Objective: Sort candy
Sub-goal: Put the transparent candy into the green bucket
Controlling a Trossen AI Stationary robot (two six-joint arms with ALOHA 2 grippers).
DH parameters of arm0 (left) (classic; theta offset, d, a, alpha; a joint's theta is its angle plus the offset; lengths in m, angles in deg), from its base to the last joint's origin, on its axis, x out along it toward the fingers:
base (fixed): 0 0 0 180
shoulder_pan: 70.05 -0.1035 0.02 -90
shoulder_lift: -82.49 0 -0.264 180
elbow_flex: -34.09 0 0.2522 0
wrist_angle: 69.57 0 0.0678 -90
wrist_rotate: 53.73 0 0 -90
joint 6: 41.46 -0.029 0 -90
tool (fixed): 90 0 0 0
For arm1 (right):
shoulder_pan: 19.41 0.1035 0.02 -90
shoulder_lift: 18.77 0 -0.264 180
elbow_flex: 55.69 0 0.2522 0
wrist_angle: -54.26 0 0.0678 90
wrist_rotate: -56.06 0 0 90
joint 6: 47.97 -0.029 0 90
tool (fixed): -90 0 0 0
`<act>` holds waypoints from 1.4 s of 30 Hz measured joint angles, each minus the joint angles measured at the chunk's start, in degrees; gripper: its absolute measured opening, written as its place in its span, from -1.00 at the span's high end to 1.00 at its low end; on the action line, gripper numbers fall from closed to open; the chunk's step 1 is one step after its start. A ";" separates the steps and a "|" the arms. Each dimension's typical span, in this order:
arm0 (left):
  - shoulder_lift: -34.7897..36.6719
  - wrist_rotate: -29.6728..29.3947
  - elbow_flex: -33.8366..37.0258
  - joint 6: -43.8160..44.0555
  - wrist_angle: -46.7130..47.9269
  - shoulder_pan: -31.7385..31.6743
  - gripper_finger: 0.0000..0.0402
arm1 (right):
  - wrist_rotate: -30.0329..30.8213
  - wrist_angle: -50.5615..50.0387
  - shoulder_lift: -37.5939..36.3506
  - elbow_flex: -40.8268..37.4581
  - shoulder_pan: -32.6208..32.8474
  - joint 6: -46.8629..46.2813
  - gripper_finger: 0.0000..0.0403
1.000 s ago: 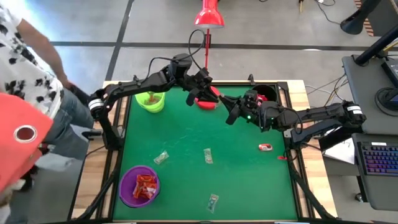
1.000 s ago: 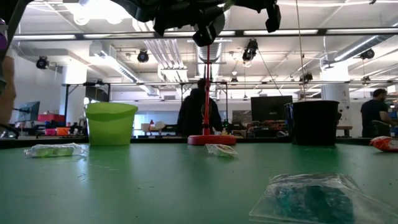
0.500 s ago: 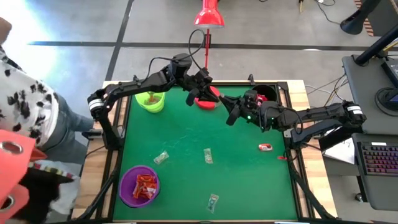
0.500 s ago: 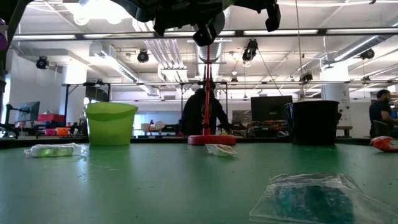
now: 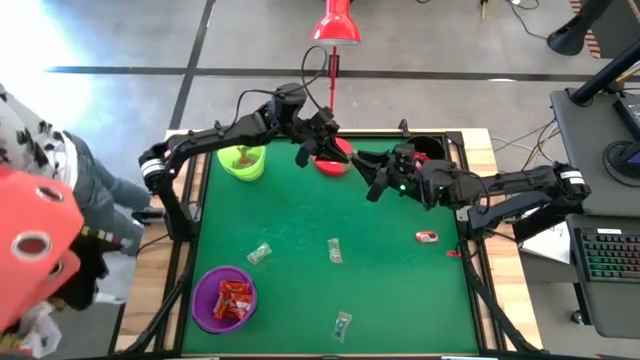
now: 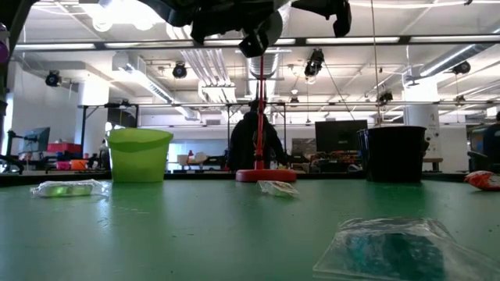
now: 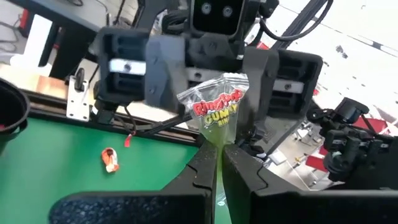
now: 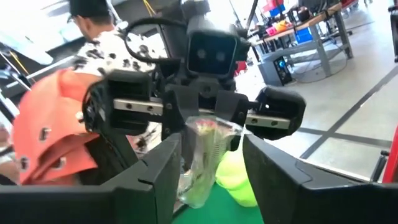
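Observation:
One candy (image 7: 214, 109), a clear greenish wrapper with red print, is up in the air over the far middle of the table. My left gripper (image 7: 217, 155) is shut on it. My right gripper (image 8: 211, 142) faces the left one and is open, with one finger on each side of the candy (image 8: 204, 152) and neither touching it. More candy lies flat on the green table: clear pieces (image 5: 260, 253) (image 5: 334, 250) (image 5: 343, 322) and a red one (image 5: 427, 237). My left gripper pinches one end of the wrapper (image 7: 217, 148) between its two fingers. The fingers lie level and come from the table's left side. The printed end sticks out past the fingertips, and the candy is lifted clear of the table.
A purple cup (image 5: 205, 300) holding red candy stands near left. A lime-green cup (image 5: 243, 162) stands far left and a black cup (image 5: 432, 150) far right. The red lamp's base (image 5: 335, 165) sits at the far middle. A person stands off the table's left edge.
Both arms have kept their place, raised over the far part of the table. My right gripper has opened off the candy. The person at the left has shifted.

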 joint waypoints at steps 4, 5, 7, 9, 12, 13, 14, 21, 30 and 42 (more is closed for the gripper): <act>0.81 2.52 -0.01 -0.17 2.85 -1.70 1.00 | 0.03 0.07 -1.95 0.00 -0.04 0.17 0.13; 0.95 3.03 -0.01 -0.23 3.88 -2.24 1.00 | 0.03 0.12 -2.39 0.00 -0.02 0.62 0.12; 1.09 4.32 -0.01 -1.09 6.16 -3.41 1.00 | 0.03 -0.07 -3.38 0.00 -0.02 0.81 0.11; 1.41 5.14 -0.01 -2.80 9.86 -4.79 1.00 | 0.03 -0.48 -4.03 0.00 -0.02 0.81 0.11; 1.63 5.38 -0.01 -6.47 16.40 -6.55 1.00 | 0.03 -2.53 -4.94 0.00 -0.02 0.79 0.10; 1.70 5.37 -0.01 -8.06 18.71 -7.06 1.00 | 0.03 -3.29 -5.16 0.00 -0.02 0.81 0.10; 1.79 5.35 -0.01 -9.73 20.91 -7.45 1.00 | 0.03 -4.03 -5.35 0.00 -0.02 0.81 0.11; 3.28 2.07 -0.01 -21.74 37.46 -9.19 1.00 | 0.03 -6.22 -5.71 0.00 -0.02 0.72 0.11; 6.61 -21.13 -0.01 -37.44 57.39 -10.93 1.00 | 0.03 -6.27 -5.80 0.00 -0.02 0.63 0.10; 10.34 -42.16 -0.01 -45.22 73.28 -15.20 1.00 | 0.03 -9.22 -5.81 0.00 -0.02 0.39 0.09</act>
